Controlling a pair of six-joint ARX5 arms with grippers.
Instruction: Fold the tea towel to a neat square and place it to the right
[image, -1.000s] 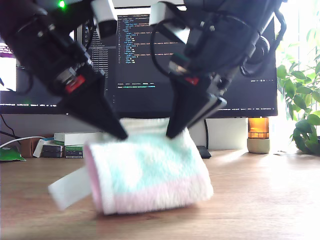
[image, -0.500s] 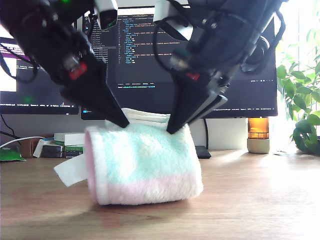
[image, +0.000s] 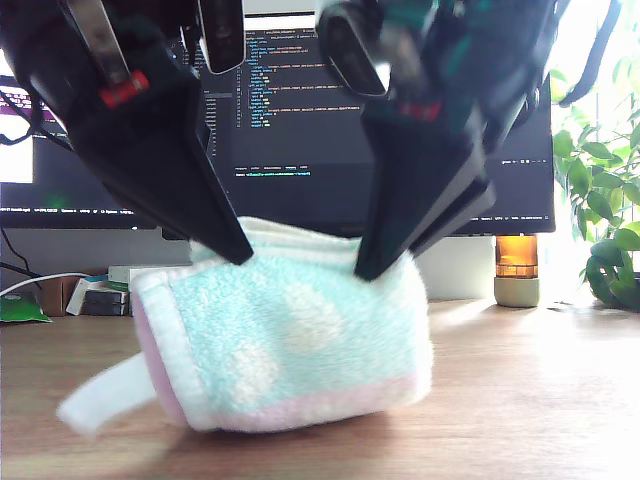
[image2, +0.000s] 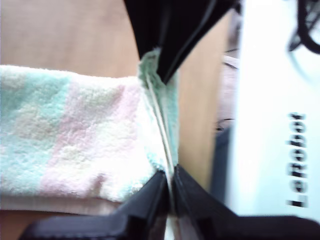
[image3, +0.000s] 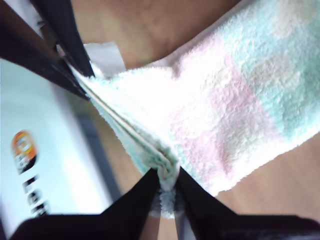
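Note:
The tea towel (image: 300, 350) is a fluffy mint-green fold with a pink band along its lower edge. It hangs from both grippers just above the wooden table (image: 520, 400). Its white tag strip (image: 100, 400) trails toward the exterior view's left. My first gripper (image: 240, 258) is shut on the towel's upper edge at the exterior view's left, and my second gripper (image: 365, 272) is shut on the same edge further right. In the first wrist view my first gripper (image2: 169, 177) pinches the layered edge of the towel (image2: 75, 140). In the second wrist view my second gripper (image3: 167, 180) pinches the towel (image3: 240, 100), and the tag (image3: 105, 56) lies near the other gripper.
Dark monitors (image: 290, 130) stand behind the arms. Small boxes (image: 130, 285) sit at the exterior view's left. An amber lamp (image: 517, 268) and a leafy plant (image: 605, 220) are at its right. Bare wooden table stretches to the exterior view's right of the towel.
Both grippers and the towel have come closer to the exterior camera and look larger. The towel has shifted a little and its tag has swung lower.

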